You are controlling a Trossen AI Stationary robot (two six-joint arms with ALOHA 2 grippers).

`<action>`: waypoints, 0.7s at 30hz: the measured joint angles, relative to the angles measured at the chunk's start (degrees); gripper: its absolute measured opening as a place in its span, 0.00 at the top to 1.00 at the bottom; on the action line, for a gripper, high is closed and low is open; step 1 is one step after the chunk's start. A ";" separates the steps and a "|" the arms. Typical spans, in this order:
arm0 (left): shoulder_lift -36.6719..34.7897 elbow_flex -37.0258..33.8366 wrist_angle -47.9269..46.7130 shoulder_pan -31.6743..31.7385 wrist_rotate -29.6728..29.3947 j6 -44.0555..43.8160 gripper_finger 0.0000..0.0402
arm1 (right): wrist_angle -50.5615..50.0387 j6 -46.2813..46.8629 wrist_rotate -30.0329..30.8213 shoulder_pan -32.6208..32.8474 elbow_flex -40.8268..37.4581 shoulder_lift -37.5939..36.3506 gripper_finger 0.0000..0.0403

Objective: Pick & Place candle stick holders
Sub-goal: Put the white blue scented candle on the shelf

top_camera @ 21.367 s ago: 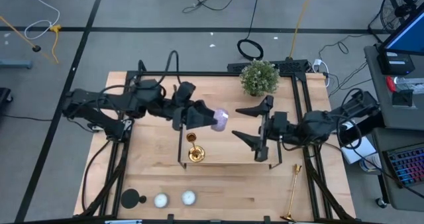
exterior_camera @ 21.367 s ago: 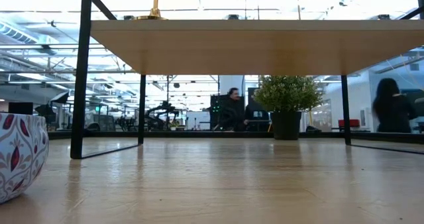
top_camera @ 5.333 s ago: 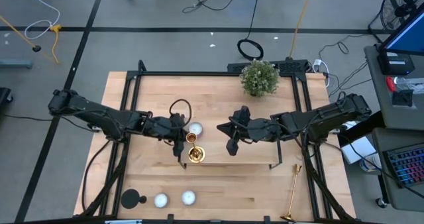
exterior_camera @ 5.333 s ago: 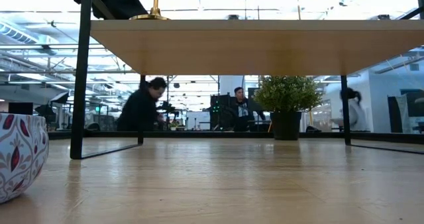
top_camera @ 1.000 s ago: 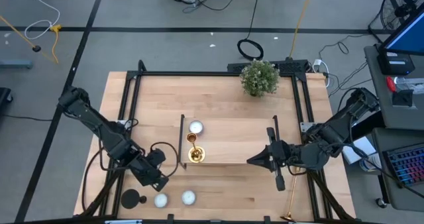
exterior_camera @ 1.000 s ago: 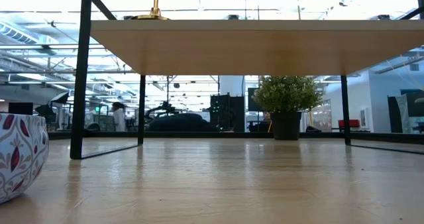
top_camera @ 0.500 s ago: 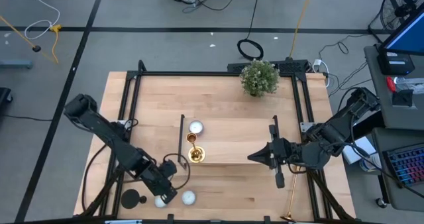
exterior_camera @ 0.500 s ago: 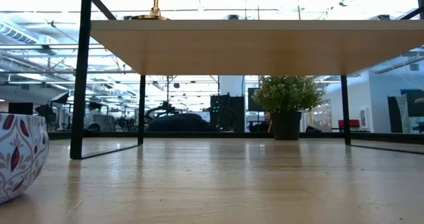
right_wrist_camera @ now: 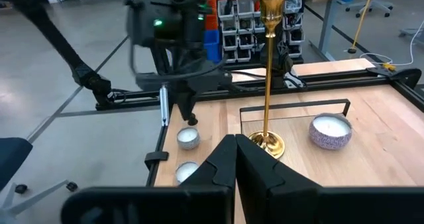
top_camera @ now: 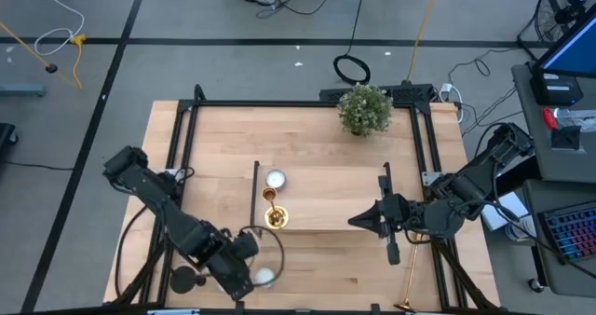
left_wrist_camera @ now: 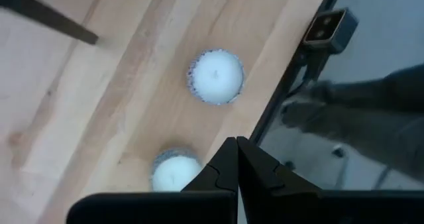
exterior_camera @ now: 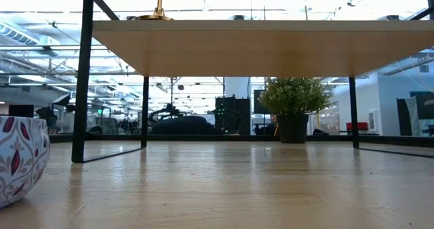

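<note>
Table [top_camera: 317, 143], high view, L to R:

- Black candle holder [top_camera: 186, 280]: lower left, round base flat on wood, partly under L arm.
- L gripper [top_camera: 244, 280]: lower left-centre, low over front edge; fingers [left_wrist_camera: 228, 168] pressed together, nothing between. Two small white candles [left_wrist_camera: 216, 77] just ahead of tips in wrist view, near table edge.
- Wooden stand w/ black frame [top_camera: 321, 198]: centre. Carries gold candlestick #1 [top_camera: 273, 212], upright at its L end (round base, cup top); larger white candle [top_camera: 276, 179] just behind it toward frame top.
- Potted plant [top_camera: 364, 109]: upper centre, back edge.
- R gripper [top_camera: 357, 224]: centre-right, at stand's R end, pointing toward frame left; fingers [right_wrist_camera: 228, 159] pressed together, empty. R wrist view looks at gold stick #1 standing upright.
- Gold candlestick #2 [top_camera: 411, 273]: lower right, lying flat on table along R edge, base toward bottom of frame. Apart from both grippers.

Low view: patterned bowl [exterior_camera: 20, 158] at far left; stand top spans frame.
</note>
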 joint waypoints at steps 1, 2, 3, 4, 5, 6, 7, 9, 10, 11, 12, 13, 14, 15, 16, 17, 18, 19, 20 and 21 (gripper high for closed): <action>1.48 2.08 -1.32 -0.02 0.19 1.34 1.00 | 0.00 0.00 0.00 0.00 0.02 0.00 1.00; 2.95 4.00 -2.11 -0.02 0.54 2.43 1.00 | 0.00 0.00 0.00 0.00 0.01 0.00 1.00; 4.39 5.66 -2.47 -0.06 0.79 3.11 1.00 | 0.00 0.00 0.00 0.00 0.00 0.00 1.00; 5.60 7.00 -2.64 -0.20 1.13 3.60 1.00 | 0.00 0.00 0.00 0.00 0.00 0.00 1.00; 6.83 8.12 -2.72 -0.45 1.42 3.75 1.00 | 0.02 0.00 0.00 0.00 0.00 0.00 1.00; 7.87 9.06 -2.62 -0.79 1.28 3.62 1.00 | 0.00 0.13 0.00 0.00 0.01 0.00 1.00; 8.75 9.72 -2.33 -1.25 1.03 2.92 1.00 | -0.01 0.15 0.00 0.00 0.01 0.00 1.00; 10.14 10.72 -2.17 -2.70 -0.34 0.82 1.00 | 0.51 0.19 0.00 0.00 -0.46 0.00 1.00; 10.49 10.84 -2.17 -3.64 -1.31 -0.53 1.00 | 0.63 0.30 0.01 0.00 -0.90 0.00 1.00; 10.67 10.84 -2.25 -4.67 -2.30 -2.14 1.00 | 0.65 0.39 0.00 0.00 -1.29 0.00 1.00; 10.76 10.84 -2.47 -5.62 -3.27 -3.86 1.00 | 0.76 0.68 -0.04 0.02 -1.64 0.04 1.00; 10.84 10.87 -2.82 -6.53 -4.13 -5.81 1.00 | 0.80 1.36 -0.04 0.09 -2.04 0.04 1.00; 10.84 10.87 -3.57 -7.54 -4.94 -7.91 1.00 | 0.82 2.04 -0.02 0.11 -2.40 0.04 1.00; 10.86 10.87 -4.79 -8.47 -5.77 -10.18 1.00 | 0.91 2.61 -0.02 0.11 -2.70 0.04 1.00; 10.86 10.87 -6.07 -9.27 -6.09 -12.47 1.00 | 0.95 2.91 -0.02 0.11 -2.99 0.04 1.00; 10.86 10.87 -7.03 -9.79 -6.04 -14.11 1.00 | 0.91 3.10 -0.02 0.11 -3.21 0.04 1.00; 10.86 10.87 -7.84 -10.23 -6.01 -15.48 1.00 | 0.98 3.16 -0.02 0.11 -3.40 0.04 1.00; 10.86 10.87 -8.37 -10.42 -5.96 -16.50 1.00 | 1.24 3.14 -0.02 0.11 -3.51 0.04 1.00; 10.86 10.87 -8.43 -10.46 -5.92 -17.00 1.00 | 1.80 3.02 -0.02 0.11 -3.57 0.04 1.00; 10.86 10.87 -8.33 -10.40 -5.92 -17.22 0.99 | 2.52 2.82 -0.02 0.11 -3.65 0.04 1.00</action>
